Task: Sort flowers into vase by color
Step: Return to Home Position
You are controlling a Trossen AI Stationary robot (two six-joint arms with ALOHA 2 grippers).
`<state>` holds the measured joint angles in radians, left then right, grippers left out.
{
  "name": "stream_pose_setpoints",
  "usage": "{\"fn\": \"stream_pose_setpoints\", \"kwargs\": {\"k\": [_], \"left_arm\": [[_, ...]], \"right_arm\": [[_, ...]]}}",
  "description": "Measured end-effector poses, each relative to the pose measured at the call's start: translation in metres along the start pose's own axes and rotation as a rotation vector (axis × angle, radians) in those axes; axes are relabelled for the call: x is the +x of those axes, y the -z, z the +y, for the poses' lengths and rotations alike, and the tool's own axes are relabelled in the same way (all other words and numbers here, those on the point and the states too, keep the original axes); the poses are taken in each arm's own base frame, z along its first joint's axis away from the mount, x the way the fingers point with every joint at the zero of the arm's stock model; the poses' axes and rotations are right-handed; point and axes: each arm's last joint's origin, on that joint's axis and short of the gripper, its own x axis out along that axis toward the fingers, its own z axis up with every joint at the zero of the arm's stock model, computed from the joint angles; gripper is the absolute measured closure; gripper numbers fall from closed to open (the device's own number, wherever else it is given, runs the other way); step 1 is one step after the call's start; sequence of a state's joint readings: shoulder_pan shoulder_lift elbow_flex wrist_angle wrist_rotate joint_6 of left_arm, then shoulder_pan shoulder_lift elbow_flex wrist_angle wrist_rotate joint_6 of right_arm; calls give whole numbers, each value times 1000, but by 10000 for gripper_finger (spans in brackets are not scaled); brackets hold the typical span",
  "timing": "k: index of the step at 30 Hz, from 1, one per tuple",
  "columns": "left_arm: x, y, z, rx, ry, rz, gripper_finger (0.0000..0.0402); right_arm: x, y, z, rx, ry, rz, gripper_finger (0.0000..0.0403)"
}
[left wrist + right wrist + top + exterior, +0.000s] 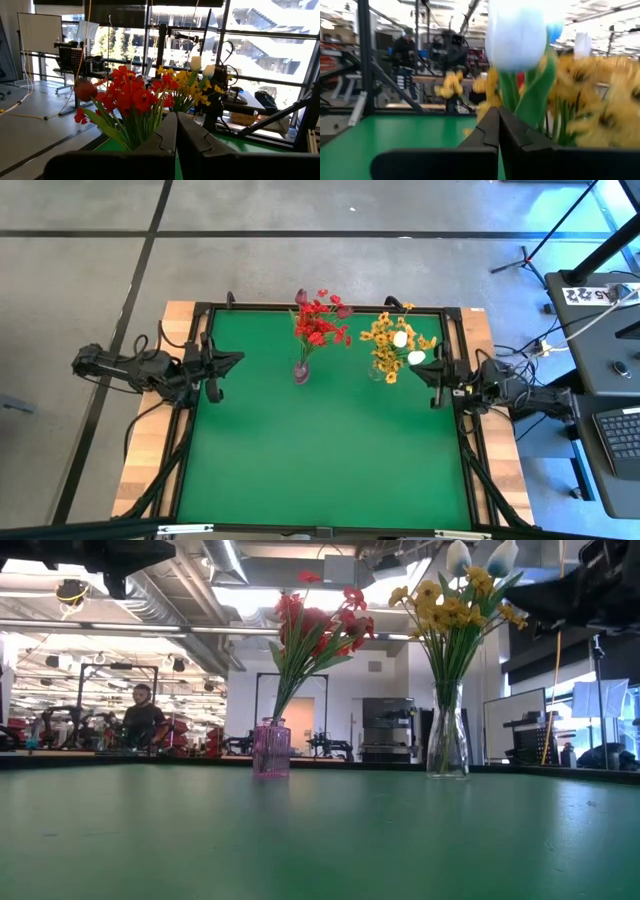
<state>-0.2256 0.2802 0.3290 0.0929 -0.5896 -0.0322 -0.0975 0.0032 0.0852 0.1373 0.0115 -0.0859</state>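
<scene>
two upright bunches standing between arms: red bunch (318, 328), yellow bunch (390, 348) | i'm reading left gripper (176, 117), right gripper (498, 111) clenched empty | yellow sitting just beside right

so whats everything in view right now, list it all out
pink vase: one, pink, far middle of the table
red flowers: one cluster, red, in the pink vase
maroon buds: two, maroon, in the pink vase
transparent vase: one, clear, beside the pink vase, toward the right arm
yellow flowers: one cluster, yellow-orange, in the transparent vase
white buds: two, white, in the transparent vase
table: one, green top
person: one, dark top, in the room beyond the table
left gripper: one, dark, shut, at the table's left edge
right gripper: one, dark, shut, at the right edge by the transparent vase
</scene>
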Motion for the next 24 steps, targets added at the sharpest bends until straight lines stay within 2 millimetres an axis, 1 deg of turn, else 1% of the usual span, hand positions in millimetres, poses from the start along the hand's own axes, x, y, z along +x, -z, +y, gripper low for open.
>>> {"fn": "stream_pose_setpoints", "kwargs": {"k": [6,10,15,19,24], "left_arm": [[0,1,0,7,-3,11,402],[0,7,0,16,-4,47,401],[-1,21,1,5,18,33,401],[-2,39,1,-7,56,-4,401],[-5,60,3,-13,62,-35,401]], "right_arm": [[-1,14,13,-23,54,53,403],[-2,20,20,-46,59,80,403],[-4,24,27,-56,16,101,403],[-5,27,28,-59,-5,127,403],[-5,28,29,-40,-30,139,403]]}}
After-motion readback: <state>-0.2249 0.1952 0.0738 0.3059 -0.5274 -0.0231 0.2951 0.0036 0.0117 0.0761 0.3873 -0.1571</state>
